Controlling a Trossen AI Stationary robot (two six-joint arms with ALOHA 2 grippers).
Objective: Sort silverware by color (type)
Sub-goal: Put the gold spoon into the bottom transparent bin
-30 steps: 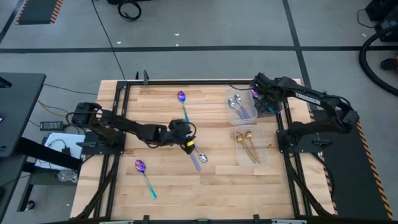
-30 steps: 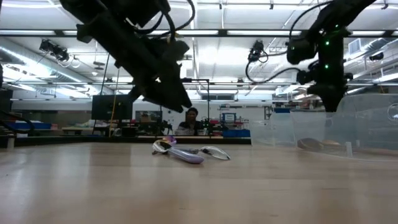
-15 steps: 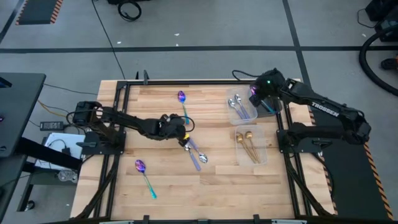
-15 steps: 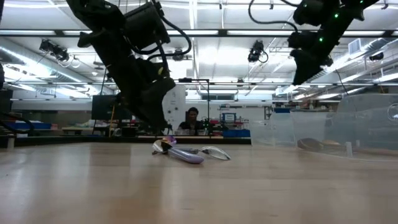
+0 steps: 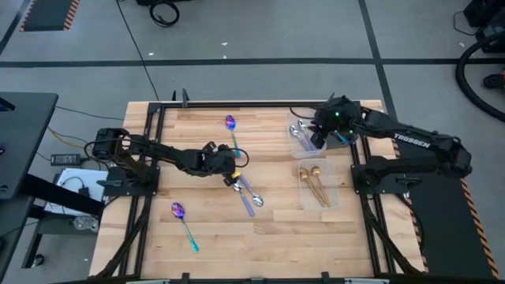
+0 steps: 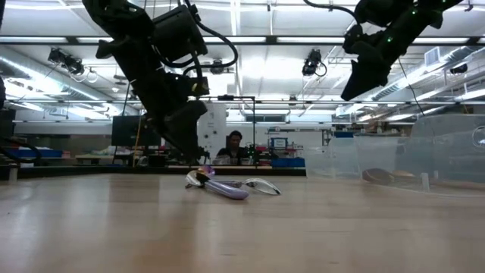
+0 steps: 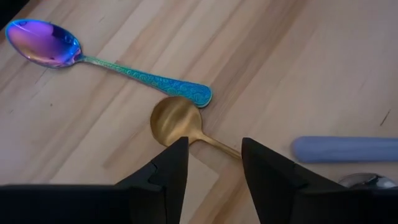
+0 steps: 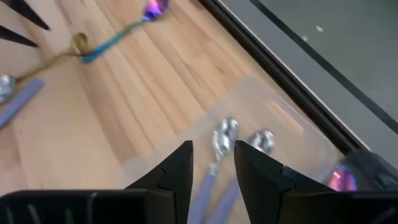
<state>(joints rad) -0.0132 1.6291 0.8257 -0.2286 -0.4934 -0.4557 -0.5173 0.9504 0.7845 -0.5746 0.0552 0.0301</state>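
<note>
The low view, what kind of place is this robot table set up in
Probably a large robotics lab or workshop. Behind the wooden table runs an open hall with rows of ceiling lights, benches crowded with equipment, and a person seated at one.

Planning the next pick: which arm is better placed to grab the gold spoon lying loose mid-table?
Left. Its open pincer hovers right over the gold spoon. The right pincer, also open, is over the container of silver spoons.

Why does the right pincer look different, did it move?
Yes. The right pincer slid left, from the table's right edge to above the silver-spoon container.
</note>
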